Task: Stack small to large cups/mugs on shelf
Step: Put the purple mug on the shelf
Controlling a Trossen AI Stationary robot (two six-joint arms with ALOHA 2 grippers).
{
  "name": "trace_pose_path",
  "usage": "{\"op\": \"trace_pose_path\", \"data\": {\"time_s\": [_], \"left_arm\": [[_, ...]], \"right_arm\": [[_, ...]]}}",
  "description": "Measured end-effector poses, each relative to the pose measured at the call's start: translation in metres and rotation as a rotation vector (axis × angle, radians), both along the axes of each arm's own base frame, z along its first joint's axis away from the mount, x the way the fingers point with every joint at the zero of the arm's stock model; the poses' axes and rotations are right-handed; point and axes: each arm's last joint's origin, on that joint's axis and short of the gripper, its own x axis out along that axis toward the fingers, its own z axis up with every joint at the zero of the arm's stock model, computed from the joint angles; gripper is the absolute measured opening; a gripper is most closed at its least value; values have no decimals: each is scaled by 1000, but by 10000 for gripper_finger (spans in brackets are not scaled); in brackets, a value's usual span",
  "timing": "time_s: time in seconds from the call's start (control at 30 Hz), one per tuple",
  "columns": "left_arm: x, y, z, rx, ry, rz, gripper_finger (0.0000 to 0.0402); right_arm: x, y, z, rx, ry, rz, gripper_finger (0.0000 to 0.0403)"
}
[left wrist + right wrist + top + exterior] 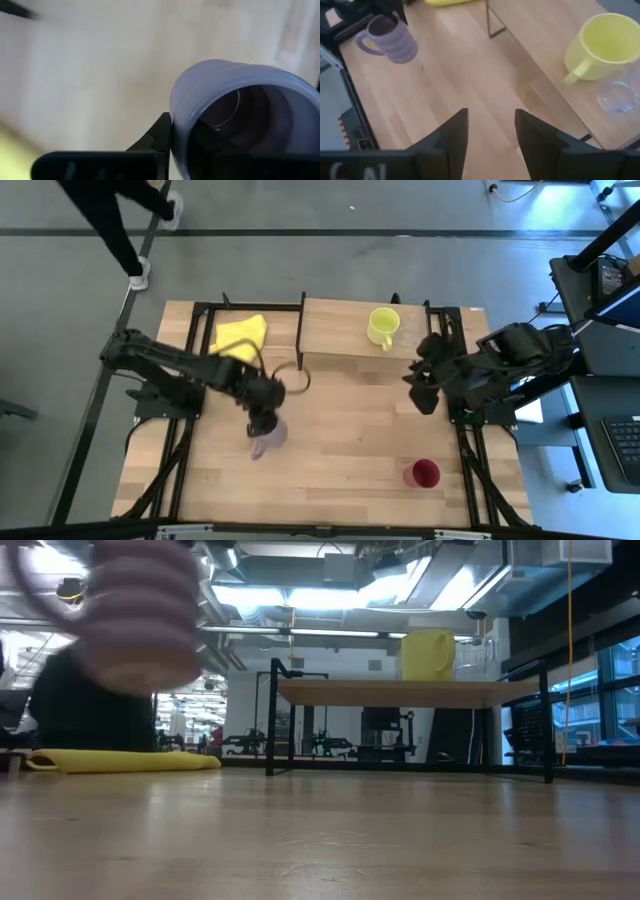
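Observation:
My left gripper (262,420) is shut on the lilac purple mug (269,437) over the table's middle left; the mug also shows in the right wrist view (390,37) and, raised, in the low view (140,610). The yellow-green mug (382,327) stands on its base on the light-wood shelf (335,330). A tiny clear glass (617,97) stands on the shelf next to it. The dark red cup (423,473) stands on the table at the near right. My right gripper (490,127) is open and empty at the table's right, near the shelf's right end. My left gripper holds the lilac mug by its rim wall (176,117), one finger (159,136) outside and one (206,141) inside the mug. The mug is lifted clear of the table and tilted, its handle (364,44) away from the fingers.
A yellow cloth (240,337) lies on the table at the far left, beside the shelf's left end. The shelf's black legs (272,720) stand on the tabletop. A person's legs (125,230) show on the floor beyond the far left corner.

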Motion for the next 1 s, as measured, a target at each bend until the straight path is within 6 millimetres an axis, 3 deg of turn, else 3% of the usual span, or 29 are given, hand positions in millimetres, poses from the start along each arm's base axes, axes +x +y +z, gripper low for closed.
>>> {"op": "trace_pose_path", "data": {"time_s": [0.27, 0.43, 0.6, 0.67, 0.83, 1.0], "left_arm": [[35, 49, 87, 93, -116, 80, 26], [72, 76, 122, 127, -219, 93, 26], [112, 114, 125, 188, -217, 92, 26], [125, 132, 113, 193, -228, 91, 26], [129, 177, 93, 195, -181, 144, 26], [131, 208, 104, 313, -330, 140, 26]], "right_arm": [[-28, 0, -46, 4, 116, -41, 163], [-50, -1, -68, 56, 127, -114, 163], [-69, -5, -79, 108, 88, -195, 163], [-72, -6, -82, 106, 55, -245, 163], [-70, -5, -91, 79, 5, -296, 163], [-60, 2, -103, 103, -25, -323, 163]]}}
